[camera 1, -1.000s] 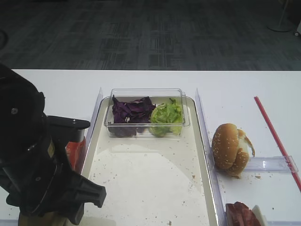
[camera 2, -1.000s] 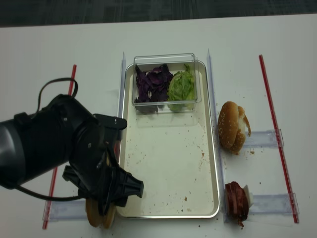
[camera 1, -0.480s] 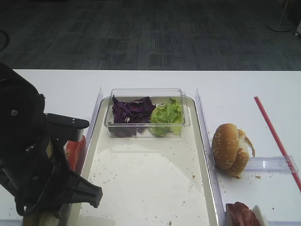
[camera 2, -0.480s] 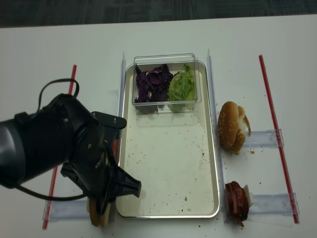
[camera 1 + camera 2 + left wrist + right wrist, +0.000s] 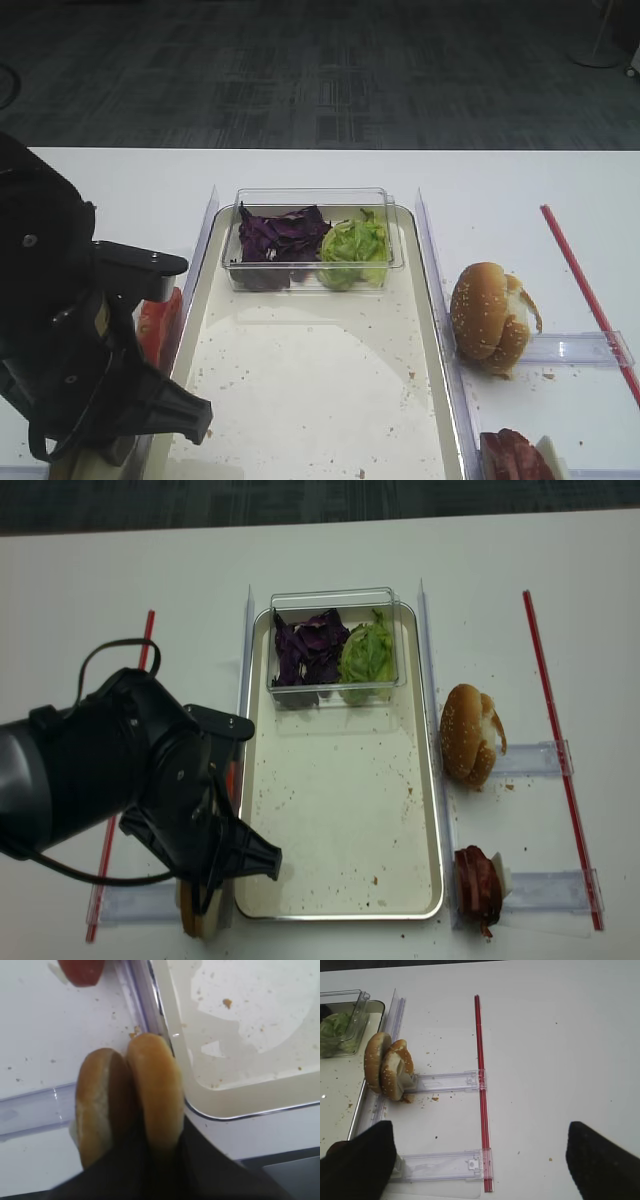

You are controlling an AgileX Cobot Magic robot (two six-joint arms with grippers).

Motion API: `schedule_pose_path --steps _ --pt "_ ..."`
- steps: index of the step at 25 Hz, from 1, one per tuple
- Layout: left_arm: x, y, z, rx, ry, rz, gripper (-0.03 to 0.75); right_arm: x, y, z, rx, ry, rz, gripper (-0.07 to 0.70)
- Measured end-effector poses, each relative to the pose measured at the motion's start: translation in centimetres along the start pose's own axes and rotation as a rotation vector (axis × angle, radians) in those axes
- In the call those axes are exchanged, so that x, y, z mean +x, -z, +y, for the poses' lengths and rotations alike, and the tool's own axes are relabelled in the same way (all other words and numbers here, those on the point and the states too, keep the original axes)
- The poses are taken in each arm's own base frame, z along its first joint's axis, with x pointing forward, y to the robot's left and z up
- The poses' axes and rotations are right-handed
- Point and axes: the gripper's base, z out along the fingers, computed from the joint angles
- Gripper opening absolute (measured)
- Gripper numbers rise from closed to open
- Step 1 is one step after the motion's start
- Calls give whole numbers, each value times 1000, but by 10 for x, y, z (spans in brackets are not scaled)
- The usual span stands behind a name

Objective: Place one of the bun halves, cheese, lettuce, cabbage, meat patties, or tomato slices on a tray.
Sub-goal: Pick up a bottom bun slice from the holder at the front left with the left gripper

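Observation:
In the left wrist view two plain bun halves stand on edge beside the tray's corner (image 5: 235, 1102). My left gripper (image 5: 160, 1147) is shut on the right bun half (image 5: 155, 1085), one dark finger on each side of it. The other bun half (image 5: 95, 1105) leans against it. From above, the left arm (image 5: 130, 780) hides the jaws, and only the bun's edge (image 5: 192, 922) shows. The metal tray (image 5: 340, 810) holds a clear box of purple cabbage (image 5: 308, 645) and lettuce (image 5: 368, 652). My right gripper (image 5: 482, 1160) hangs open over bare table.
Sesame bun halves (image 5: 468, 735) stand in a clear holder right of the tray, with meat patties (image 5: 478, 883) nearer the front. Tomato slices (image 5: 155, 325) sit left of the tray. Red strips (image 5: 560, 750) and clear rails (image 5: 445, 1081) lie on the white table.
The left gripper's jaws have closed onto the bun half at the tray's front left corner. The arm has shifted slightly to the left. Nothing else has moved.

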Motion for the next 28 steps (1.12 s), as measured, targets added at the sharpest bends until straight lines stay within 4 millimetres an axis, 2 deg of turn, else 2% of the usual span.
schedule_pose_path --steps 7,19,28 --pt "-2 3 -1 0 -1 -4 41 0 0 0 0 0 0 699" --pt "-30 63 -8 19 -3 -131 39 0 0 0 0 0 0 698" --pt "-41 89 -10 26 -16 -191 38 0 0 0 0 0 0 698"
